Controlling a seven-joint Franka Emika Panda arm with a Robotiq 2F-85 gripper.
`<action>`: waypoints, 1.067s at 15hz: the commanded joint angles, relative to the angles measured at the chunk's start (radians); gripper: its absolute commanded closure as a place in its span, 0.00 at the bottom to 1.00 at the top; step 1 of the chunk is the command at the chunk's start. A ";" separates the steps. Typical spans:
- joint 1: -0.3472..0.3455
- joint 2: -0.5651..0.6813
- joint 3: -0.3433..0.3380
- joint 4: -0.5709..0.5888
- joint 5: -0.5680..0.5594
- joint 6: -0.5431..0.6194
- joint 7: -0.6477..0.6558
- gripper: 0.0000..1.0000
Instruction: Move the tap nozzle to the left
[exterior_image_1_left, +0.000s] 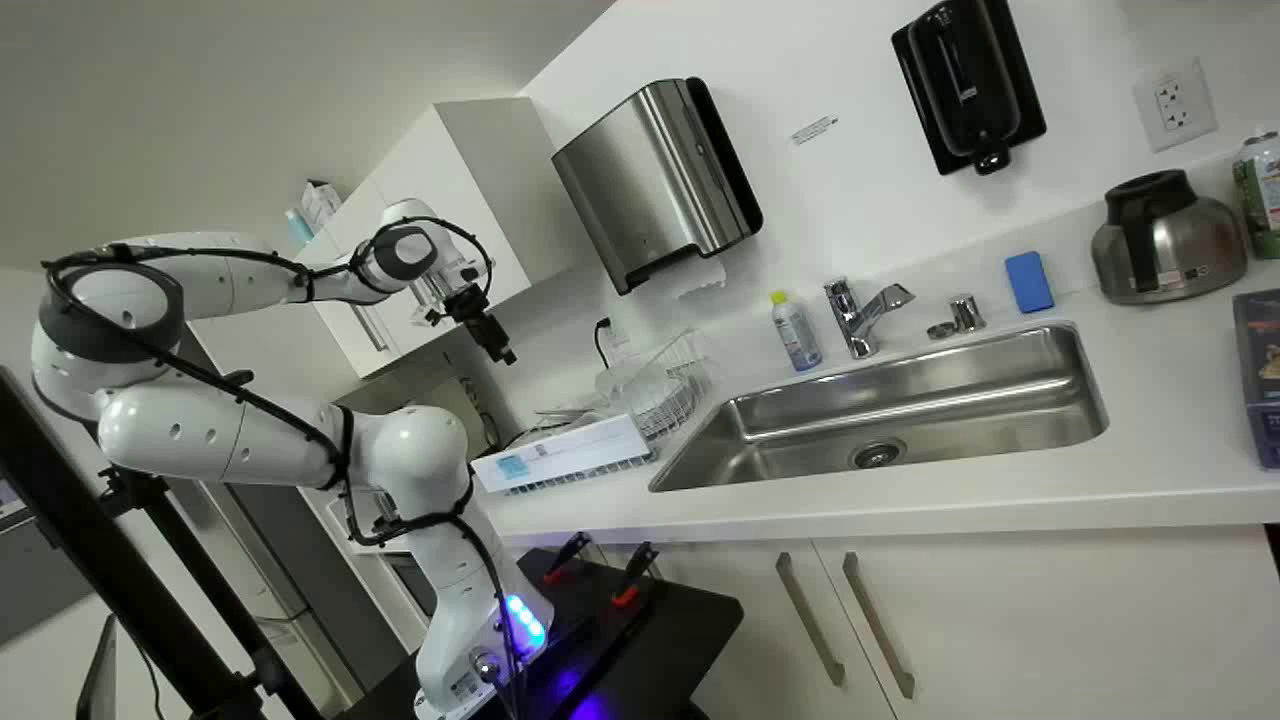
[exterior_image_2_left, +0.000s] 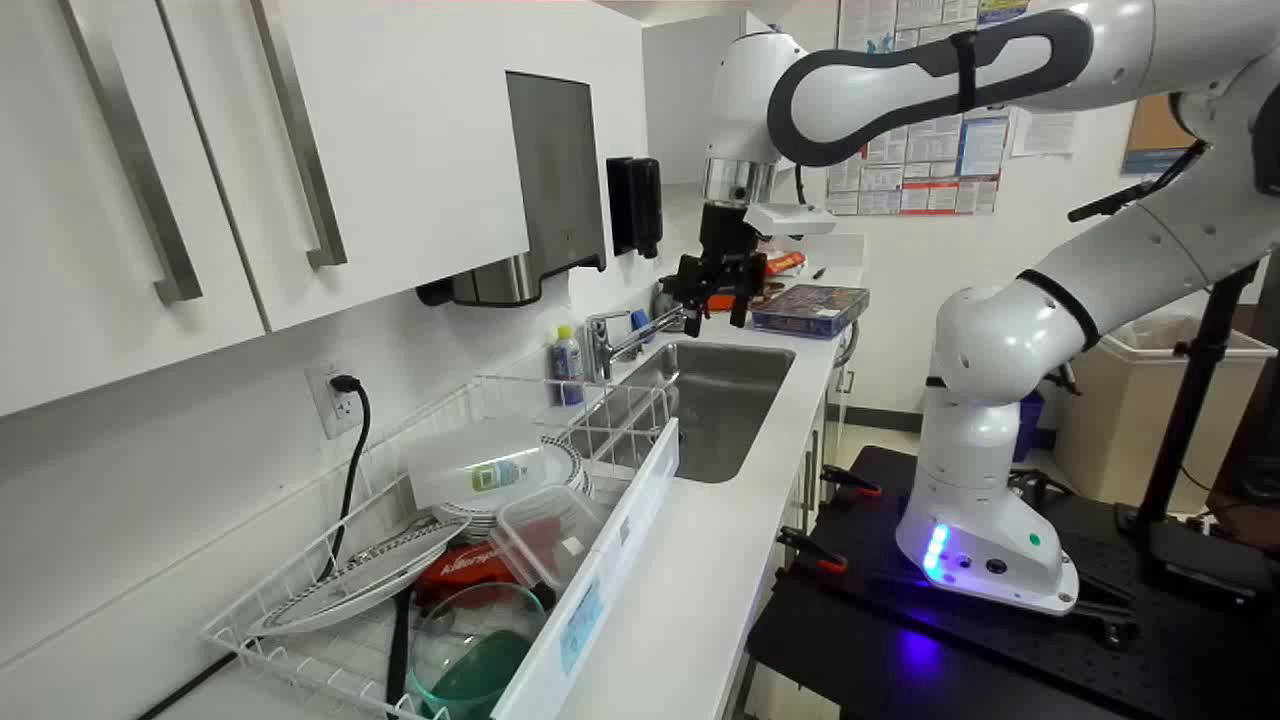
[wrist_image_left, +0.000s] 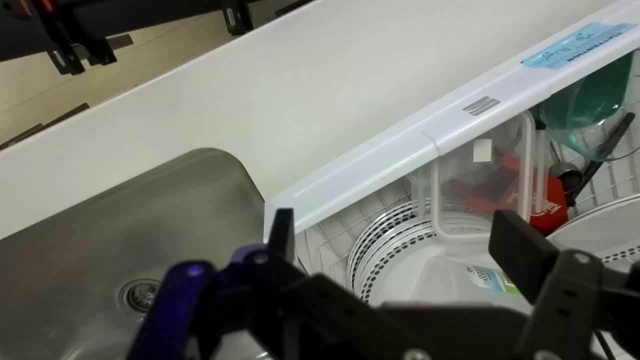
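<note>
The tap nozzle (exterior_image_1_left: 885, 302) is a short chrome spout on a small chrome base behind the sink. In an exterior view it points right and upward; it also shows in an exterior view (exterior_image_2_left: 648, 335), reaching out toward the sink. My gripper (exterior_image_1_left: 508, 358) hangs fingers down, high up and well apart from the tap. It also shows in an exterior view (exterior_image_2_left: 716, 318), where it overlaps the spout's end only in the picture. In the wrist view the gripper (wrist_image_left: 392, 225) is open and empty over the dish rack beside the sink. The nozzle is not clearly visible there.
The steel sink (exterior_image_1_left: 1085, 400) is set in the white counter (wrist_image_left: 300, 100). A wire dish rack (exterior_image_2_left: 250, 640) with plates and tubs stands beside it. A bottle (exterior_image_1_left: 797, 335) stands by the tap. The steel dispenser (exterior_image_1_left: 655, 180) hangs on the wall above, near cabinets (exterior_image_2_left: 400, 150).
</note>
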 joint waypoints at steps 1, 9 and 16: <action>-0.009 -0.001 0.005 0.003 0.005 -0.005 -0.005 0.00; -0.009 -0.001 0.005 0.003 0.005 -0.005 -0.005 0.00; -0.138 -0.050 -0.001 -0.026 -0.128 0.073 0.064 0.00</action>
